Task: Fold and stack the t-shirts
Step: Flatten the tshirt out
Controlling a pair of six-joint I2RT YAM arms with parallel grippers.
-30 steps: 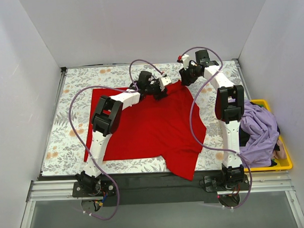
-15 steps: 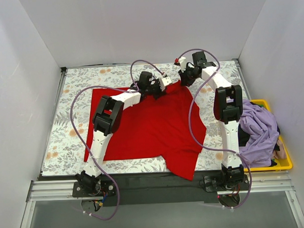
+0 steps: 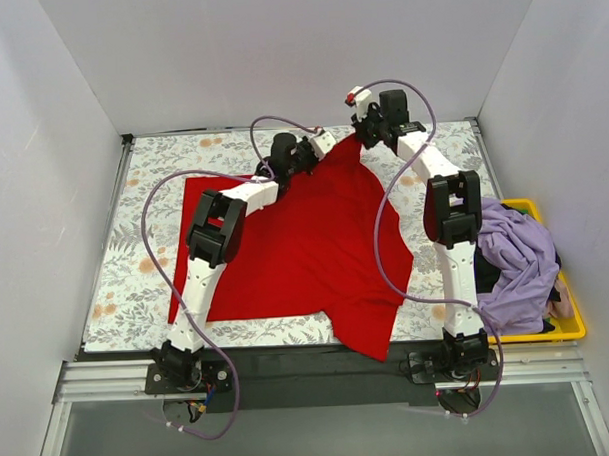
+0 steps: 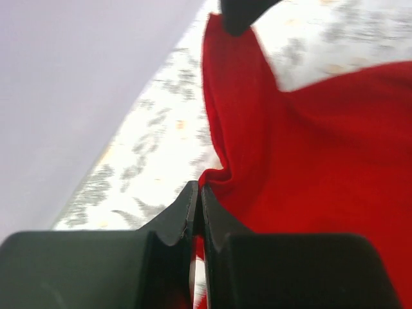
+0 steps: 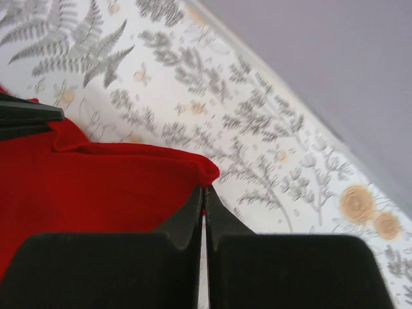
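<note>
The red t-shirt lies spread over the floral table, its near corner hanging over the front edge. My left gripper is shut on the shirt's far edge, with red cloth bunched at its tips. My right gripper is shut on the far right corner of the red cloth. Both hold the far edge near the back wall. The pale lilac t-shirt lies heaped in the yellow bin at the right.
The floral table shows bare at the left and along the back. White walls close in the back and both sides. Purple cables loop from both arms over the shirt.
Both grippers have moved toward the back wall, pulling the red shirt's far edge with them. The cloth is stretched further back.
</note>
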